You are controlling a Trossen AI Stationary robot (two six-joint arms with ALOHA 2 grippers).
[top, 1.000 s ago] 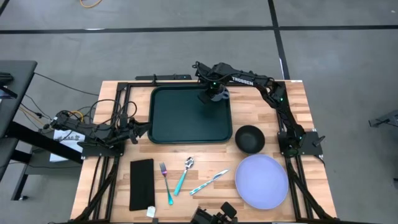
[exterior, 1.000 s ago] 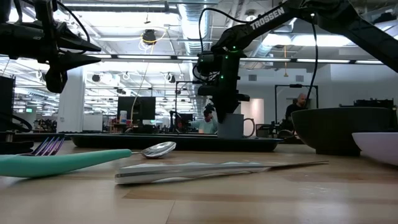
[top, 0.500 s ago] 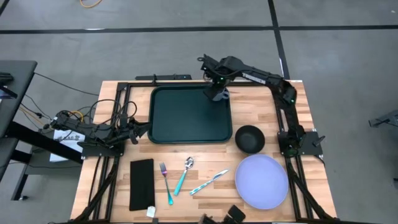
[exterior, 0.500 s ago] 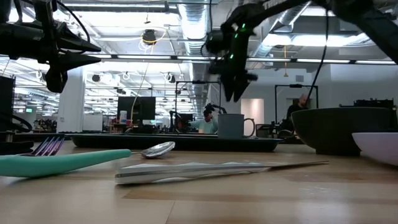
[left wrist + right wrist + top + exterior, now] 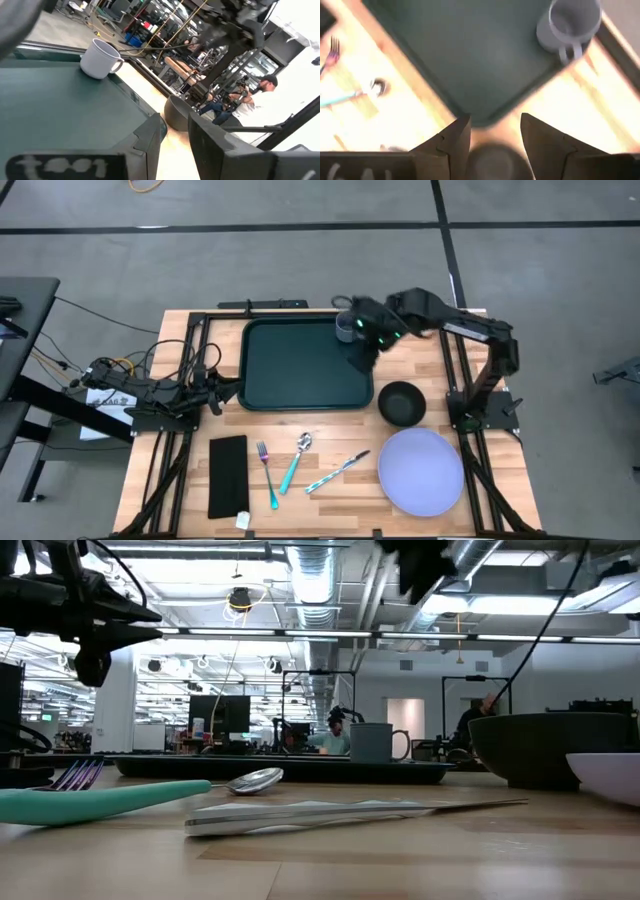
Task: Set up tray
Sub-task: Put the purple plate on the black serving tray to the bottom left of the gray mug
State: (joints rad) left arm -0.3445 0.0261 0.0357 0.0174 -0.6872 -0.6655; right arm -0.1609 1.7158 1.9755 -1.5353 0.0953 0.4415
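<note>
Above the tray's (image 5: 305,365) far right corner, my right gripper (image 5: 362,356) hangs w/ jaws open, empty. Mug (image 5: 346,327) sits upright in that corner, leaving room for the rest. Left gripper (image 5: 218,391) waits by tray's left edge, its jaws part open.

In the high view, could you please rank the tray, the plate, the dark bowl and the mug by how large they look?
1. Tray, clearly the largest.
2. Plate, the pale round one.
3. Dark bowl.
4. Mug, the smallest, standing in the tray's far right corner.
</note>
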